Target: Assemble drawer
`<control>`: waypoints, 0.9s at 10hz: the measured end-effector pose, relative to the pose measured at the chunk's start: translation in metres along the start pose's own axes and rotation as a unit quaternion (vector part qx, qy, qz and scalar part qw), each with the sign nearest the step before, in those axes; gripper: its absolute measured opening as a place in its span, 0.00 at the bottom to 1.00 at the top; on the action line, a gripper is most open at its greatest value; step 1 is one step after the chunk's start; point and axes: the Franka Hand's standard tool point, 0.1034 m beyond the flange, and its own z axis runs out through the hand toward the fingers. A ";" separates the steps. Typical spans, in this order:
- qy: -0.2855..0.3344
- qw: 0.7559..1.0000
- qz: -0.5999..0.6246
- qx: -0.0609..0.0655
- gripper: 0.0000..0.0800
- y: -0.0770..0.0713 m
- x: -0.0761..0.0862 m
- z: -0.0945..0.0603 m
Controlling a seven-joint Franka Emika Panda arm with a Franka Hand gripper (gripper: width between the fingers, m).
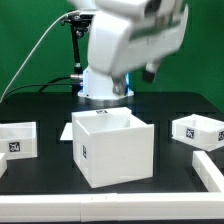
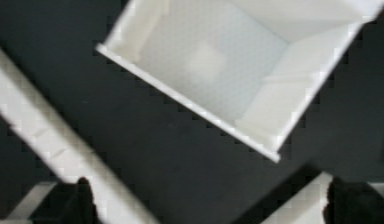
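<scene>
Open-topped cube casing (image 1: 112, 148); drawer (image 1: 197, 130) near.

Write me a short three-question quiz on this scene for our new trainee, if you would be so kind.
1. Multiple choice: the cube casing stands (a) between the drawer on the exterior view's left and the drawer on the exterior view's right, (b) on top of a drawer, (c) gripped in the air.
2. True or false: in the wrist view the fingers are spread apart with nothing held between them.
3. Fill in: each drawer's front carries a black-and-white square ___.
Key: 1 a; 2 true; 3 tag.
</scene>
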 end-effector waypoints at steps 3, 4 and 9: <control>0.011 0.997 0.069 0.040 0.81 0.011 -0.034 0.003; 0.010 0.997 0.065 0.038 0.81 0.011 -0.032 0.003; -0.027 0.990 0.131 0.037 0.81 0.027 -0.043 0.023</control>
